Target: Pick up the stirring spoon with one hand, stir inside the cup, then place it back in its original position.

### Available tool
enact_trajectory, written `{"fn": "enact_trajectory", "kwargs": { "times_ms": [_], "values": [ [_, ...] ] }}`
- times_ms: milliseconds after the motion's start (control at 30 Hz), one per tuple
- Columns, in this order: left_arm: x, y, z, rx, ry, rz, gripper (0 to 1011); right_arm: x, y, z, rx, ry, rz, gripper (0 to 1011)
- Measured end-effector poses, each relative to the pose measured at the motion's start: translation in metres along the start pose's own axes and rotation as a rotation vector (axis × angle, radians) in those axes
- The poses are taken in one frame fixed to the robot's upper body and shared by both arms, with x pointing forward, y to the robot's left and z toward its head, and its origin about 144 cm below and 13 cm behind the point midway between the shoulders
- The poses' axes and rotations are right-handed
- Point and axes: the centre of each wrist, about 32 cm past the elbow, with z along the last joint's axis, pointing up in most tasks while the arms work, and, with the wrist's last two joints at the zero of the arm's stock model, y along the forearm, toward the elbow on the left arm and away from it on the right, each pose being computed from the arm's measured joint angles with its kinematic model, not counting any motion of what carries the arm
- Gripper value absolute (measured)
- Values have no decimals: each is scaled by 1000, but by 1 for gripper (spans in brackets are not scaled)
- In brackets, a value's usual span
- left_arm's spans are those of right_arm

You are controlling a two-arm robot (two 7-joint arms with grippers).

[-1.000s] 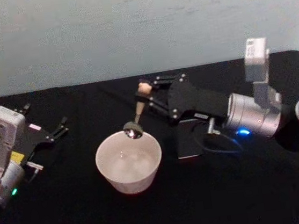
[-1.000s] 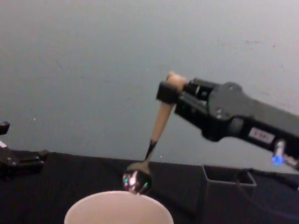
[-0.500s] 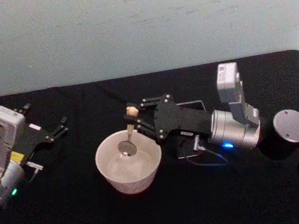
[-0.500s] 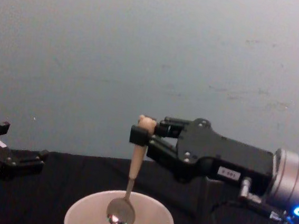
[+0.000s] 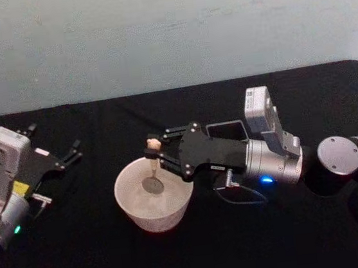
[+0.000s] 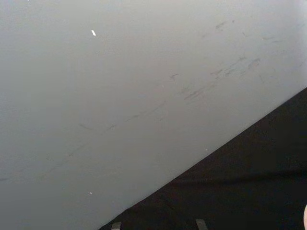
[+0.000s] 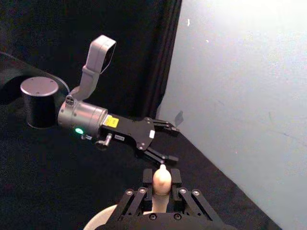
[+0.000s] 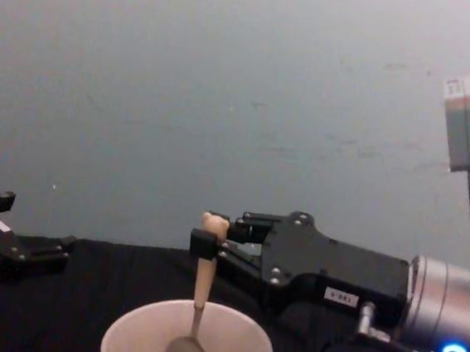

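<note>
**Stir step: spoon down inside the cup**

Right gripper is clamped on the stirring spoon just under its bear head. The spoon hangs near upright below the fingers, with its grey bowl low inside the cup, which sits directly beneath the gripper. A dark holder stands back by its wrist. Left gripper is parked well beyond the cup, fingers spread. Likely stirring now. The next move calls for small circles clear of the rim, then a lift out.
</note>
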Motion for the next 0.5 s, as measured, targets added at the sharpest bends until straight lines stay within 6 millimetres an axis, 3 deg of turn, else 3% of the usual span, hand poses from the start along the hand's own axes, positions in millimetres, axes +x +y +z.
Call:
{"fn": "enact_trajectory", "kwargs": {
  "times_ms": [500],
  "values": [
    [0,0,0,0,0,0,1001,-1,-12,2,-21,-14,-33,212]
  ]
}}
